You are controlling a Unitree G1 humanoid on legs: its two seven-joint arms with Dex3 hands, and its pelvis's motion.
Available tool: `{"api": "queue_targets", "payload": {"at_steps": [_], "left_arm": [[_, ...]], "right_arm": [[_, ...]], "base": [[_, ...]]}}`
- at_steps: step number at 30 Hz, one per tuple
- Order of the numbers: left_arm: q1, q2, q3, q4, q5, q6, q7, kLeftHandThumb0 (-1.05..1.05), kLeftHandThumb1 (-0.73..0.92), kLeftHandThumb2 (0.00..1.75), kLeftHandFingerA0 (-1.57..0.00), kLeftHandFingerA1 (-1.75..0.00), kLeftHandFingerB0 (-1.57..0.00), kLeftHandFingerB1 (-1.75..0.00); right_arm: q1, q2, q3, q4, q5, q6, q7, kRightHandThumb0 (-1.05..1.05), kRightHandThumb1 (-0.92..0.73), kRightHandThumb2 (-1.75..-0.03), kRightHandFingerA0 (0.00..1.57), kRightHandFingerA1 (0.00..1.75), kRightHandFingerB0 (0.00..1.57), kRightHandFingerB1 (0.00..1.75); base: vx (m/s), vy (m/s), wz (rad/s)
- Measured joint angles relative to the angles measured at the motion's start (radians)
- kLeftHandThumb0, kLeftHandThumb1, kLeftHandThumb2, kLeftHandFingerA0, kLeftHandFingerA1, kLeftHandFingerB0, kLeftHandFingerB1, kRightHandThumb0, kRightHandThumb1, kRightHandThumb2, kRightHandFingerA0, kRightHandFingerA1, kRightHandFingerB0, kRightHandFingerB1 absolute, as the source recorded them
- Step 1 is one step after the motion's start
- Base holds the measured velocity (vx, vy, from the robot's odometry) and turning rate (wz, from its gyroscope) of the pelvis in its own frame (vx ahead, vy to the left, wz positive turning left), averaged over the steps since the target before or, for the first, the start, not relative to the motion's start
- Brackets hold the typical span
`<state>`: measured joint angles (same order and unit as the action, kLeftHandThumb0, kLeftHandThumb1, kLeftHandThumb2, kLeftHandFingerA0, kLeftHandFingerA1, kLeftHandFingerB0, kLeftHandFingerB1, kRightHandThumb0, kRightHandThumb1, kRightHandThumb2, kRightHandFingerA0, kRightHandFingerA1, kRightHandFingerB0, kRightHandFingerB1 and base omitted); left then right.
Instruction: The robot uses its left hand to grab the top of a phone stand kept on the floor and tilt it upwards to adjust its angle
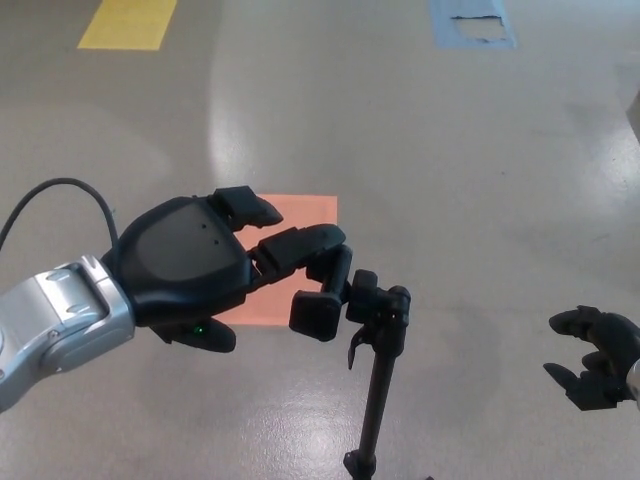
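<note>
You're over a glossy grey concrete floor (430,150), with a yellow painted patch (128,22) at 11 o'clock, a worn blue one (473,22) at 1 o'clock and a salmon square (290,262) at centre. Your left hand (215,268), smooth black shell on a silver forearm, has its fingers (322,292) open just beside the clamp head of the phone stand (378,352), a thin black pole at 6 o'clock. Your right hand (595,358) hangs at 4 o'clock, fingers apart, holding nothing. Open floor lies between them.

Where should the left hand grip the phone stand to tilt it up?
Grip the clamp head atop the phone stand, coming from its left, where the left hand already is. The head juts sideways from the thin pole, offering the only broad hold.
</note>
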<state>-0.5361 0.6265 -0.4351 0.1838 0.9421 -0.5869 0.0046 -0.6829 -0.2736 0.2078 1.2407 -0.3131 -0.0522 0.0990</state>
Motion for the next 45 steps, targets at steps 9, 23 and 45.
{"api": "queue_targets", "payload": {"at_steps": [9, 23, 45], "left_arm": [[0.023, 0.001, -0.020, 0.015, 0.002, -0.004, 0.005, -0.66, 0.46, 0.78, -0.25, -0.46, -0.01, -0.16], [0.054, 0.001, -0.039, 0.028, -0.002, -0.005, 0.006, -0.61, 0.54, 0.57, -0.33, -0.35, -0.01, -0.25], [0.014, 0.006, -0.015, 0.046, -0.007, -0.002, 0.007, -0.68, 0.47, 0.80, -0.21, -0.44, 0.00, -0.13]], "right_arm": [[0.000, 0.000, 0.000, 0.000, 0.000, 0.000, 0.000, -0.25, -0.61, -1.08, 0.07, 0.51, 0.06, 0.49], [0.000, 0.000, -0.008, 0.000, 0.003, 0.000, 0.000, -0.24, -0.61, -1.08, 0.08, 0.51, 0.07, 0.49], [-0.004, 0.004, -0.017, 0.001, 0.003, -0.001, 0.001, -0.24, -0.61, -1.08, 0.07, 0.51, 0.06, 0.49]], "base": [[0.00, 0.000, 0.00], [0.00, 0.000, 0.00], [0.00, 0.000, 0.00]]}}
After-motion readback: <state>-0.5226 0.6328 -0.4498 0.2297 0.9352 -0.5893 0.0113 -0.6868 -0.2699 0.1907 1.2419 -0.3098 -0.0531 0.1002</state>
